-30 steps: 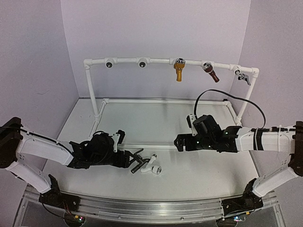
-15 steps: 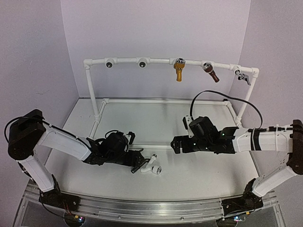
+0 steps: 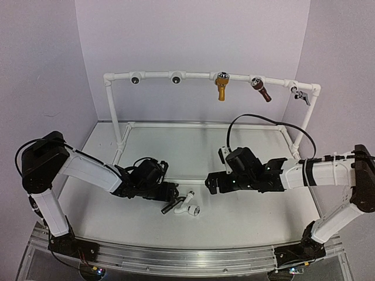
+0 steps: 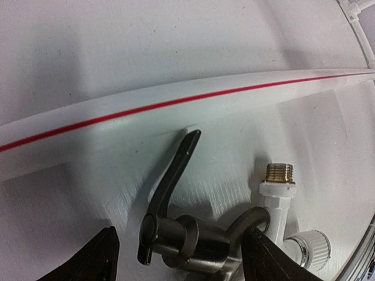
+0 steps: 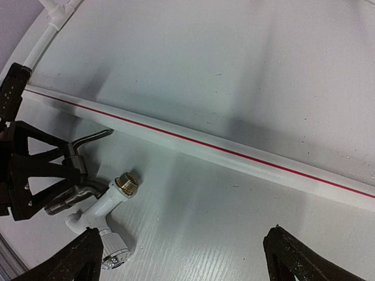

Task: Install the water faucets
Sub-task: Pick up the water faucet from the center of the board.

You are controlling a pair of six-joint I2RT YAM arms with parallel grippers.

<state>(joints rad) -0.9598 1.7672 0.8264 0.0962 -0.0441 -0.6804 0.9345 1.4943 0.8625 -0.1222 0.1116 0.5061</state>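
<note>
I am holding my left gripper (image 4: pixel 179 246) low over the table (image 5: pixel 234 58), with its jaws parted and standing on either side of the dark faucet (image 4: pixel 193 237). The jaws are not closing on it; I cannot tell whether the right-hand finger (image 4: pixel 263 257) is touching the spout.

The dark faucet is lying on its side near the front of the table, with its thin lever pointing toward the white pipe with the red stripe (image 4: pixel 176 105). The white faucet (image 4: pixel 278 202) is lying just beside it, brass thread end toward the same pipe, outside my left jaws.

I am holding my right gripper (image 5: pixel 184 240) fully open and gripping nothing. It is hovering above the table near the striped pipe, apart from both faucets and facing them.
</note>
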